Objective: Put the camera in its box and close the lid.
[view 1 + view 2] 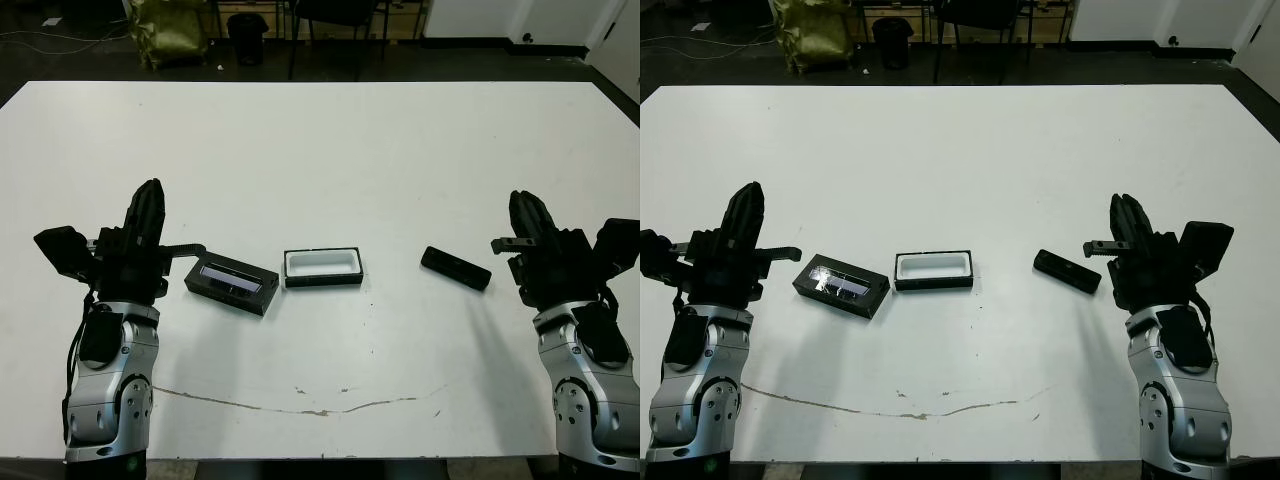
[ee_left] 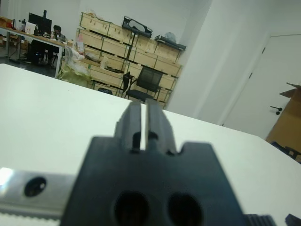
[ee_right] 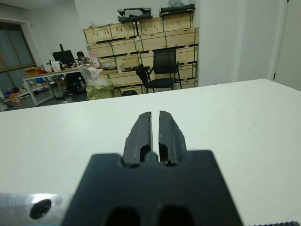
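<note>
The white surface (image 1: pixel 330 150) carries three things in a rough row across its near half. At the centre sits the box (image 1: pixel 322 267), a shallow black-walled tray with its white lining facing up and nothing inside it. Just beside it at 9 o'clock lies the lid (image 1: pixel 232 282), flat, its glossy bluish strip upward, turned slightly so its far end points toward 10 o'clock; a small gap separates it from the box. The camera (image 1: pixel 455 268) lies flat at 3 o'clock from the box, well apart from it, its long axis slanting from 10 toward 4 o'clock.

The left end effector (image 1: pixel 150 205) is at 9 o'clock of the lid, near it but not touching, its fingers pointing toward 12 o'clock. In the left wrist view its two fingers (image 2: pixel 157 125) are pressed nearly together with only a thin slit between them, gripping nothing.

The right end effector (image 1: pixel 524 212) is at 3 o'clock of the camera, near it but apart, also pointing toward 12 o'clock. The right wrist view shows its fingers (image 3: pixel 168 129) likewise drawn close with a narrow gap, nothing held.

Beyond the far edge of the surface, stacked wooden crates (image 3: pixel 141 47), a black office chair (image 3: pixel 162 70) and a seated person (image 3: pixel 81 57) at a desk show in the wrist views.
</note>
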